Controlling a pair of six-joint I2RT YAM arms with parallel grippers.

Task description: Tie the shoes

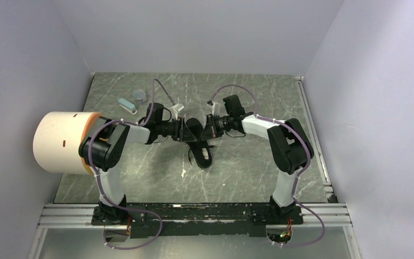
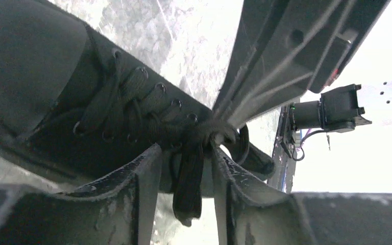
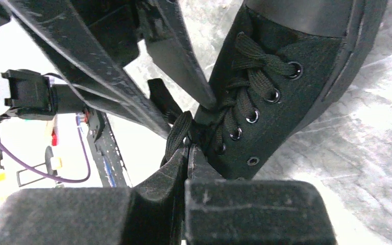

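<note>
Right tool [image 3: 186, 151] pinching lace [image 3: 176, 131], left tool [image 2: 186, 151] seemingly loose, shoe [image 3: 286, 92] between

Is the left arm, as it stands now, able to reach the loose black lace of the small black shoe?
Likely yes: the loose black lace hangs between the left gripper's open fingers, and nothing blocks it.

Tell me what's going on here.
Two robot arms are tying a black shoe in the middle of the table. The right gripper is pinched shut on a lace. The left gripper straddles another strand with its fingers apart. A rough knot sits between them.
</note>
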